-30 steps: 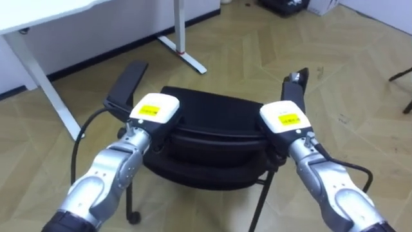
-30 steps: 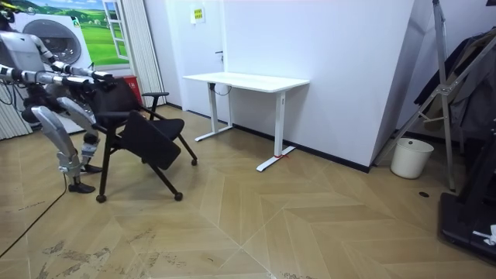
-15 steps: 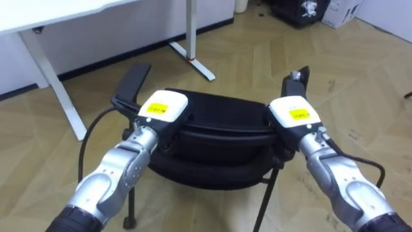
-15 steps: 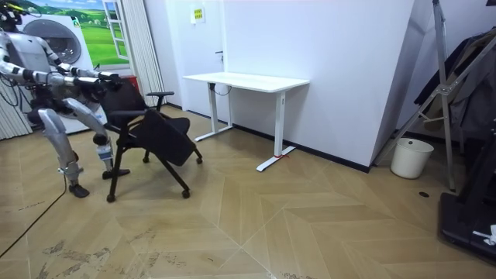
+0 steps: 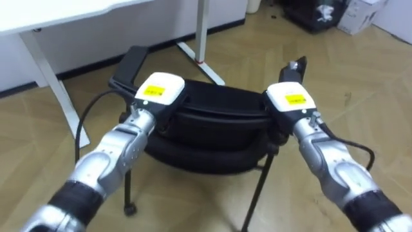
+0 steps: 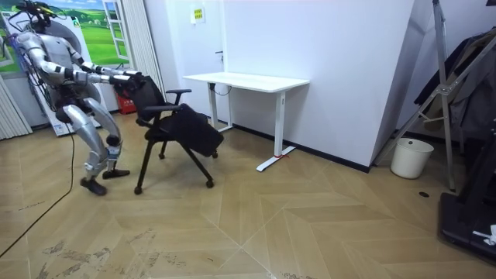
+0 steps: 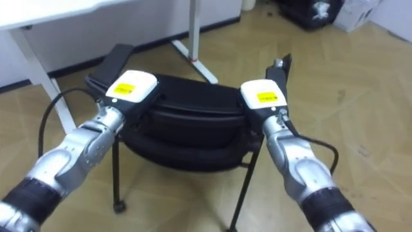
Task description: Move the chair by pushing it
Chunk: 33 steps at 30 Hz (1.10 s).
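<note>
White worktop (image 5: 58, 14) fills the upper left of my head view, one leg and foot of it running down towards the chair. My left robot hand (image 5: 156, 95) lies on the left end of the backrest of the black chair (image 5: 212, 122). Its fingers drop behind the top edge, so I cannot tell whether they clasp it. The chair stands on the wooden floor (image 5: 360, 84) just short of the worktop, armrests pointing away from me. My right robot hand (image 5: 290, 102) lies on the backrest's right end, fingers likewise hidden. At the room view's left, the robot stands behind the chair, both arms stretched forward to it.
</note>
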{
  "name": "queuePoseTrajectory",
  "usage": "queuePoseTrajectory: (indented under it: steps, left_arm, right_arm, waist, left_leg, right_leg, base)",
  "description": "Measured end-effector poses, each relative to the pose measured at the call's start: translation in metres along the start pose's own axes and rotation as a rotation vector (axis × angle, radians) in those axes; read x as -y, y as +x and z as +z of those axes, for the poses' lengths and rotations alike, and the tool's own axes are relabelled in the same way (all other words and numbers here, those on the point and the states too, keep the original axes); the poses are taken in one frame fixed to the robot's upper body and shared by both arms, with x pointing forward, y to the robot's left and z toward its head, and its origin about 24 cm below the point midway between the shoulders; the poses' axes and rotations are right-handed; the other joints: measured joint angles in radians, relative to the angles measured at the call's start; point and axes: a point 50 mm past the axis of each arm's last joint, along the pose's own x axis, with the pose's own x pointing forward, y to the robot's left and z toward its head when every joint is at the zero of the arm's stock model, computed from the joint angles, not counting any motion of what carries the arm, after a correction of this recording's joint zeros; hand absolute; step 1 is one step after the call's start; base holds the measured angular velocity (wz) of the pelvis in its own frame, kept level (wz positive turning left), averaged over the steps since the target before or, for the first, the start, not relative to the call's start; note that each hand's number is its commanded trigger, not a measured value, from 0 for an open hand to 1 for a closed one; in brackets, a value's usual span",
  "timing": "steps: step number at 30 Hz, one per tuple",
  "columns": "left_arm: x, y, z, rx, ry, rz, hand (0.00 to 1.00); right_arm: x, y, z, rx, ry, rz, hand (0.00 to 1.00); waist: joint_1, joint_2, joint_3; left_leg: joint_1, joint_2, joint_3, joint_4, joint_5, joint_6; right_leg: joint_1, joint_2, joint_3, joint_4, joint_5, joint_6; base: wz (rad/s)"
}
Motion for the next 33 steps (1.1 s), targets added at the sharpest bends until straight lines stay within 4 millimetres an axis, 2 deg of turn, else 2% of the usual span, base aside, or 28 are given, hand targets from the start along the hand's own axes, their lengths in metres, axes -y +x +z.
queuePoseTrajectory:
  steps: [1,2,3,4,5,6,8,9,10,12,13,14,16,17,19,20,23,25,28,30,31,32,33]
  left_arm:
    - [0.000,0.000,-0.001,-0.002,0.000,0.002,1.00]
    - [0.001,-0.001,-0.001,-0.003,-0.003,-0.001,1.00]
    - [0.001,-0.001,-0.002,-0.003,-0.003,-0.002,1.00]
    - [0.002,-0.002,-0.002,-0.004,-0.004,-0.004,1.00]
    - [0.002,-0.003,-0.005,-0.013,-0.007,0.000,1.00]
    - [0.001,-0.002,-0.005,-0.017,-0.019,0.012,1.00]
    - [-0.004,0.001,-0.004,-0.022,-0.030,0.047,1.00]
    - [-0.006,0.003,-0.004,-0.031,-0.032,0.058,1.00]
    - [-0.006,0.003,-0.003,-0.035,-0.033,0.060,1.00]
    - [-0.009,0.005,-0.001,-0.033,-0.034,0.072,1.00]
    - [-0.010,0.005,-0.001,-0.031,-0.031,0.076,1.00]
    - [-0.012,0.005,-0.002,-0.031,-0.023,0.080,1.00]
    - [-0.012,0.004,-0.003,-0.031,-0.019,0.081,1.00]
    - [-0.012,0.004,-0.003,-0.034,-0.018,0.078,1.00]
    - [-0.010,0.004,-0.004,-0.037,-0.018,0.074,1.00]
    - [-0.009,0.004,-0.003,-0.036,-0.016,0.071,1.00]
    - [-0.006,0.005,-0.001,-0.039,-0.014,0.070,1.00]
    - [-0.005,0.006,0.002,-0.037,-0.020,0.075,1.00]
    - [-0.007,0.008,0.005,-0.036,-0.020,0.093,1.00]
    - [-0.005,0.009,0.010,-0.035,-0.027,0.091,1.00]
    - [-0.003,0.009,0.010,-0.037,-0.030,0.091,1.00]
    - [-0.001,0.007,0.009,-0.040,-0.031,0.090,1.00]
    - [0.002,0.004,0.008,-0.046,-0.027,0.087,1.00]
  right_arm:
    - [0.000,0.000,0.001,0.002,-0.004,0.000,1.00]
    - [0.000,0.001,0.001,0.004,-0.008,-0.001,1.00]
    - [0.000,0.001,0.002,0.009,-0.013,-0.002,1.00]
    - [0.001,0.001,0.002,0.012,-0.014,-0.003,1.00]
    - [0.002,0.002,0.002,0.016,-0.017,-0.002,1.00]
    - [0.008,0.006,0.003,0.024,-0.019,-0.010,1.00]
    - [0.019,0.012,0.002,0.024,-0.035,-0.035,1.00]
    - [0.023,0.016,0.002,0.023,-0.044,-0.043,1.00]
    - [0.025,0.017,0.002,0.025,-0.047,-0.047,1.00]
    - [0.027,0.018,0.002,0.025,-0.046,-0.058,1.00]
    - [0.027,0.018,0.002,0.024,-0.044,-0.058,1.00]
    - [0.028,0.018,0.003,0.027,-0.042,-0.063,1.00]
    - [0.028,0.018,0.003,0.027,-0.041,-0.062,1.00]
    - [0.028,0.018,0.003,0.024,-0.042,-0.054,1.00]
    - [0.025,0.018,0.001,0.018,-0.037,-0.043,1.00]
    - [0.022,0.017,0.001,0.016,-0.028,-0.039,1.00]
    - [0.018,0.017,-0.001,0.017,-0.028,-0.033,1.00]
    - [0.019,0.017,-0.001,0.020,-0.022,-0.039,1.00]
    - [0.022,0.017,-0.007,0.008,-0.023,-0.053,1.00]
    - [0.022,0.016,-0.010,-0.001,-0.026,-0.056,1.00]
    - [0.022,0.016,-0.011,-0.001,-0.028,-0.057,1.00]
    - [0.020,0.016,-0.010,-0.002,-0.025,-0.059,1.00]
    - [0.015,0.016,-0.007,0.000,-0.018,-0.053,1.00]
  waist:
    - [0.000,0.001,0.0004]
    - [-0.001,0.000,0.0005]
    - [-0.003,-0.004,0.0019]
    - [-0.003,-0.007,0.0031]
    - [-0.003,-0.013,-0.0007]
    - [0.000,0.012,-0.0069]
    - [-0.001,0.028,-0.0051]
    - [-0.002,0.027,-0.0033]
    - [-0.001,0.027,-0.0029]
    - [-0.004,0.018,0.0028]
    - [-0.003,0.010,0.0061]
    - [0.007,0.001,0.0046]
    - [0.018,-0.001,0.0037]
    - [0.019,-0.002,0.0032]
    - [0.012,-0.005,0.0052]
    - [0.002,-0.009,0.0061]
    - [-0.001,-0.018,0.0041]
    - [-0.009,-0.015,0.0033]
    - [-0.016,-0.011,0.0032]
    - [-0.006,-0.005,0.0067]
    - [-0.005,-0.002,0.0087]
    - [0.002,0.006,0.0068]
    - [0.002,-0.004,0.0022]
  left_leg:
    - [0.006,0.001,-0.011,-0.001,-0.005,-0.009]
    - [0.020,0.002,-0.040,-0.005,-0.014,-0.025]
    - [0.035,0.005,-0.067,-0.005,-0.025,-0.044]
    - [0.041,0.006,-0.079,-0.003,-0.034,-0.056]
    - [0.046,0.023,-0.094,0.019,-0.051,-0.084]
    - [0.046,0.062,-0.095,0.026,-0.056,-0.110]
    - [0.039,0.091,-0.084,0.004,-0.040,-0.137]
    - [0.048,0.099,-0.081,-0.020,-0.027,-0.155]
    - [0.053,0.103,-0.078,-0.031,-0.021,-0.159]
    - [0.064,0.113,-0.077,-0.052,-0.003,-0.164]
    - [0.069,0.113,-0.073,-0.049,0.000,-0.164]
    - [0.070,0.122,-0.064,-0.037,0.001,-0.163]
    - [0.052,0.146,-0.057,0.025,0.005,-0.157]
    - [0.035,0.158,-0.057,0.067,0.013,-0.144]
    - [0.008,0.173,-0.056,0.134,0.035,-0.124]
    - [-0.012,0.179,-0.058,0.175,0.056,-0.113]
    - [-0.038,0.190,-0.044,0.225,0.115,-0.108]
    - [-0.052,0.193,-0.042,0.237,0.127,-0.097]
    - [-0.093,0.180,-0.013,0.216,0.123,-0.098]
    - [-0.127,0.129,0.052,0.099,0.126,-0.091]
    - [-0.131,0.116,0.073,0.046,0.135,-0.088]
    - [-0.135,0.088,0.092,-0.006,0.166,-0.044]
    - [-0.116,0.071,0.091,-0.033,0.171,-0.046]
  right_leg:
    - [-0.006,0.009,0.006,-0.054,0.000,0.000]
    - [-0.004,0.031,0.024,-0.190,0.005,0.000]
    - [0.008,0.060,0.061,-0.336,0.026,-0.003]
    - [0.013,0.069,0.077,-0.383,0.052,-0.009]
    - [0.034,0.093,0.075,-0.376,0.071,-0.037]
    - [0.048,0.115,0.039,-0.373,0.044,-0.063]
    - [0.053,0.123,0.004,-0.373,0.027,-0.087]
    - [0.060,0.124,-0.012,-0.375,0.018,-0.102]
    - [0.067,0.125,-0.020,-0.376,0.012,-0.106]
    - [0.094,0.126,-0.059,-0.370,-0.028,-0.108]
    - [0.097,0.123,-0.060,-0.362,-0.040,-0.109]
    - [0.101,0.124,-0.063,-0.345,-0.064,-0.112]
    - [0.118,0.126,-0.080,-0.328,-0.092,-0.122]
    - [0.136,0.125,-0.098,-0.313,-0.114,-0.124]
    - [0.163,0.119,-0.125,-0.296,-0.144,-0.127]
    - [0.182,0.112,-0.152,-0.289,-0.160,-0.132]
    - [0.214,0.106,-0.173,-0.293,-0.182,-0.130]
    - [0.230,0.106,-0.190,-0.301,-0.188,-0.129]
    - [0.234,0.103,-0.191,-0.311,-0.188,-0.129]
    - [0.244,0.090,-0.191,-0.315,-0.191,-0.120]
    - [0.247,0.091,-0.189,-0.315,-0.192,-0.116]
    - [0.252,0.091,-0.175,-0.314,-0.196,-0.105]
    - [0.256,0.089,-0.166,-0.331,-0.194,-0.090]
  base:
    - [0.54]
    - [0.64]
    - [0.67]
    - [0.73]
    - [0.54]
    - [0.46]
    - [0.40]
    - [0.43]
    - [0.40]
    - [0.45]
    - [0.28]
    - [0.11]
    - [0.18]
    - [0.40]
    - [0.46]
    - [0.47]
    - [0.33]
    - [0.32]
    - [0.23]
    - [-0.09]
    - [-0.25]
    - [-0.20]
    - [-0.10]
